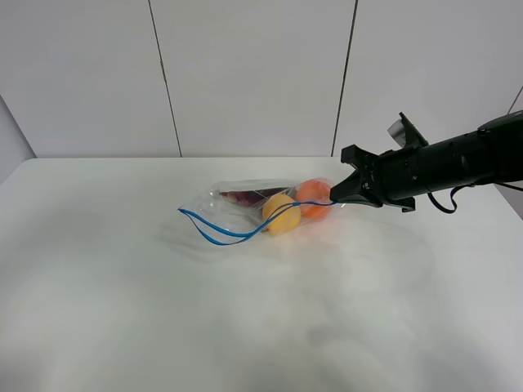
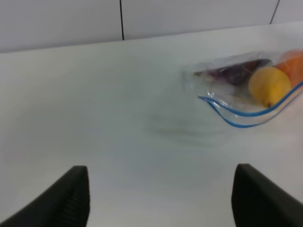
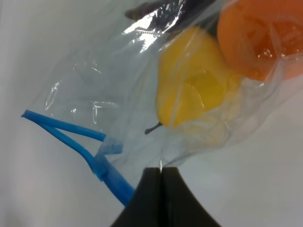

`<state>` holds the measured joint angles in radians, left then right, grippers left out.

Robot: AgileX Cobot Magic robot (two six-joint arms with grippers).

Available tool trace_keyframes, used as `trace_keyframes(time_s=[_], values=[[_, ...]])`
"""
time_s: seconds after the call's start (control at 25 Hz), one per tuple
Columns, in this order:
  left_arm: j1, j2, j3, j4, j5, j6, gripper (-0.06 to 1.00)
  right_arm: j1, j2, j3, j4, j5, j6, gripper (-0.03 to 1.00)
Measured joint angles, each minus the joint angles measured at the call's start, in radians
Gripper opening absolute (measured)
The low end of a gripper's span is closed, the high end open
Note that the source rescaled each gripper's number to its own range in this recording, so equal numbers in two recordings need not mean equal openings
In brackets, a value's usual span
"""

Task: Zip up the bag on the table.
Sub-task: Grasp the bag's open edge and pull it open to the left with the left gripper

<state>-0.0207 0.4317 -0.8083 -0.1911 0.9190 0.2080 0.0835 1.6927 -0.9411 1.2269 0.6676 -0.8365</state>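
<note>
The clear bag [image 1: 245,202] lies on the white table [image 1: 122,286] with an orange fruit [image 1: 313,196], a yellow fruit [image 1: 279,214] and a purple item [image 1: 245,196] inside. Its blue zip strip [image 1: 214,237] gapes open in two strands. My right gripper [image 1: 335,196] is shut on the bag's right end, where the strip ends; in the right wrist view its closed tips [image 3: 161,172] pinch the plastic beside the blue strip [image 3: 102,163]. My left gripper [image 2: 161,189] is open and empty, well short of the bag [image 2: 236,94]. It is out of the exterior high view.
Grey wall panels [image 1: 253,73] stand behind the table's far edge. The right arm [image 1: 441,167] reaches in from the right, above the table.
</note>
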Motion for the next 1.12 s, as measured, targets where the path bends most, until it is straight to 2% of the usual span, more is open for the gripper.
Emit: trace_keyframes(time_s=[0.08, 0.28, 0.52, 0.6, 0.68, 0.8, 1.0, 1.12], values=[[0.0, 0.089, -0.039, -0.047, -0.022, 0.048, 1.0, 0.0, 0.0, 0.0, -0.01, 0.0, 0.0, 0.0], [0.0, 0.326, -0.114, -0.223, -0.052, 0.25, 1.0, 0.0, 0.0, 0.0, -0.037, 0.0, 0.0, 0.0], [-0.003, 0.464, -0.143, -0.425, -0.051, 0.409, 1.0, 0.0, 0.0, 0.0, -0.045, 0.0, 0.0, 0.0], [-0.027, 0.477, -0.143, -0.485, -0.053, 0.46, 1.0, 0.0, 0.0, 0.0, -0.046, 0.0, 0.0, 0.0], [-0.087, 0.479, -0.143, -0.536, -0.054, 0.515, 1.0, 0.0, 0.0, 0.0, -0.046, 0.0, 0.0, 0.0], [-0.195, 0.481, -0.143, -0.551, -0.054, 0.573, 1.0, 0.0, 0.0, 0.0, -0.047, 0.0, 0.0, 0.0], [-0.297, 0.531, -0.143, -0.551, -0.061, 0.58, 1.0, 0.0, 0.0, 0.0, -0.05, 0.0, 0.0, 0.0], [-0.364, 0.608, -0.143, -0.547, -0.072, 0.583, 0.93, 0.0, 0.0, 0.0, -0.054, 0.001, 0.0, 0.0]])
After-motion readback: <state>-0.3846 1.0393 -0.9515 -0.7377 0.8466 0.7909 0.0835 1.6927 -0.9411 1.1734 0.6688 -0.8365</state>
